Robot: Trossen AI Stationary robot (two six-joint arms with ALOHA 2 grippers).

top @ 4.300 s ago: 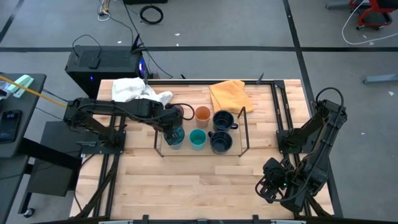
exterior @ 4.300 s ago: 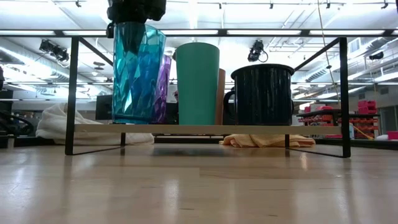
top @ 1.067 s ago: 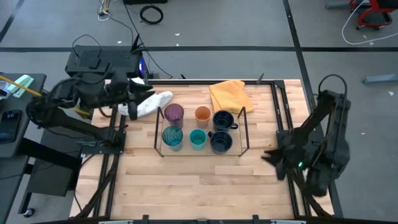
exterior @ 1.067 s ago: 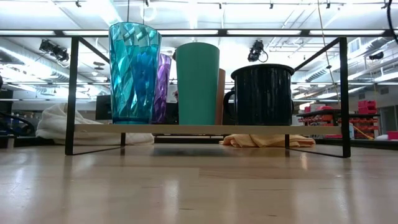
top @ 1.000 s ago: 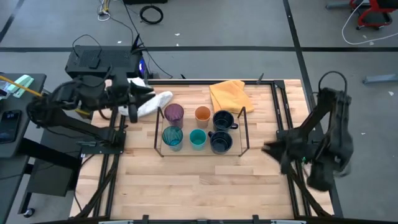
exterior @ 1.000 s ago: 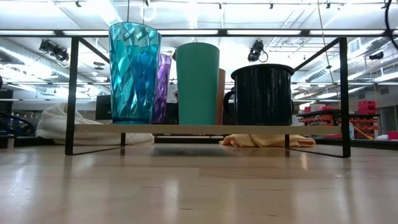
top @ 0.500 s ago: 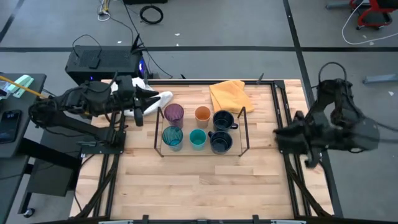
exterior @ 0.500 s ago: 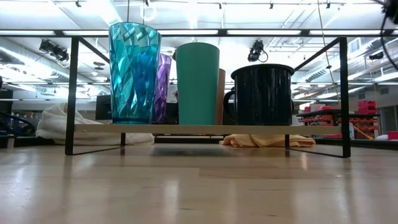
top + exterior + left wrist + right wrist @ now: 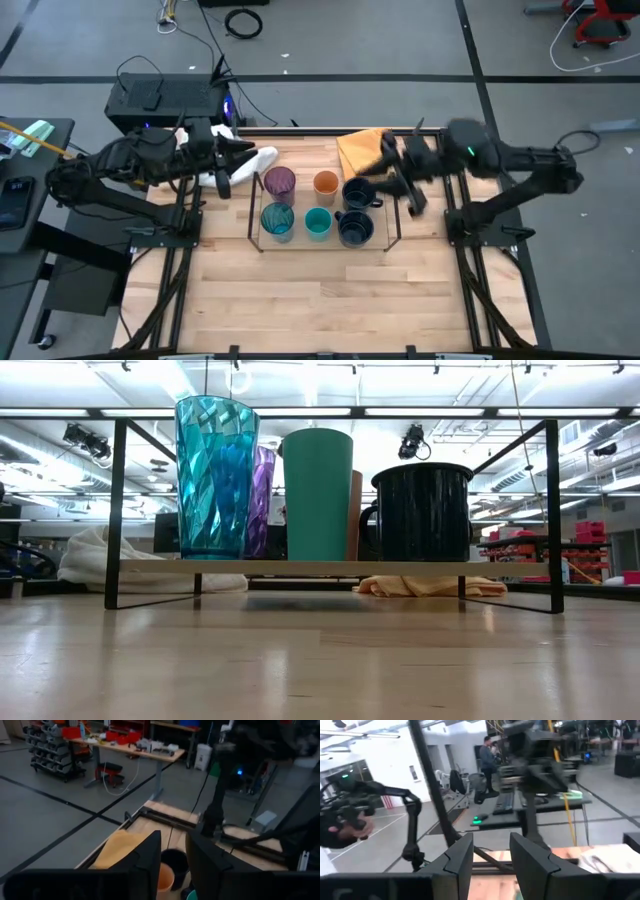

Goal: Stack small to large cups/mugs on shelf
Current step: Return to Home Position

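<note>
Dark-fingered, the left gripper (image 9: 174,842) hung just left of the shelf (image 9: 300,568) over a white cloth (image 9: 262,157), narrowly parted and empty. The right gripper (image 9: 491,840), also slightly parted and empty, hovered above the shelf's right end. On the shelf stood two rows: near, patterned blue cup (image 9: 277,219), teal cup (image 9: 318,222), navy mug (image 9: 354,228); far, purple tumbler (image 9: 279,182), orange cup (image 9: 325,183), second navy mug (image 9: 358,192).

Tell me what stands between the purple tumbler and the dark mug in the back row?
The small orange cup, plain in the high view.
</note>
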